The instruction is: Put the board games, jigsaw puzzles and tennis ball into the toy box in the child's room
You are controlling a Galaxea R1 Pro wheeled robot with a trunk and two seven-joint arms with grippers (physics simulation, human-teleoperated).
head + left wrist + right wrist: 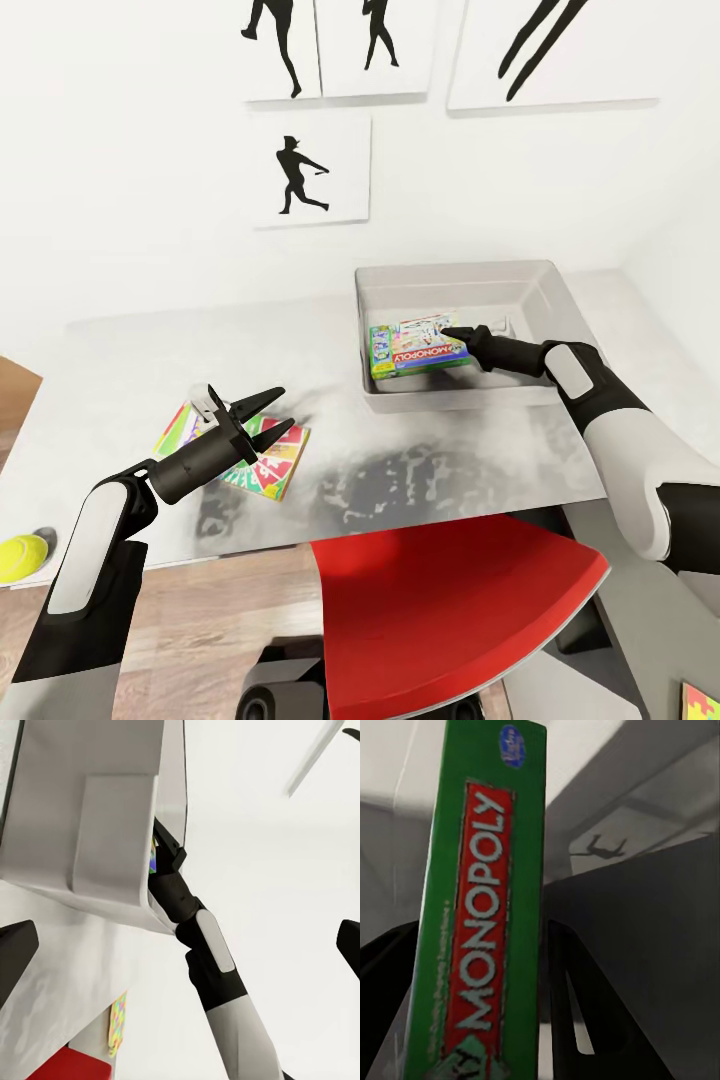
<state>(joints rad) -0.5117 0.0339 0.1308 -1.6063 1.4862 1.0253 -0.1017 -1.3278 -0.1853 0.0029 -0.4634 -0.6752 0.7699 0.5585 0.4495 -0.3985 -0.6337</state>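
**Monopoly box going into the toy box**

Nearest me is a red chair seat (440, 610) tucked under the near edge of the desk (120, 380), between my two arms. Past it, my right pincer (450, 335) reaches over the near rim of the toy box (455, 275) and is clenched on the Monopoly game box (418, 345); my right wrist view shows its green edge squeezed between my two dark fingers (585, 1012). The box sits low inside the bin, near its near-left corner, tilted slightly; I cannot tell whether it rests on the floor of the bin yet.

My left pincer (262, 415) is released, its fingers spread, hovering above a jigsaw puzzle (265, 470) on the near-left part of the desk.

I judge this the placing step for one board game. Next I should lower until the box lies flat, let go, and lift straight up so my fingers clear the thick near rim.

The rest of the bin looks bare, leaving room beside the game. The tennis ball (22, 555) lies far left, on the desk near its near-left corner. Another puzzle's corner (700, 700) shows low at the near right.
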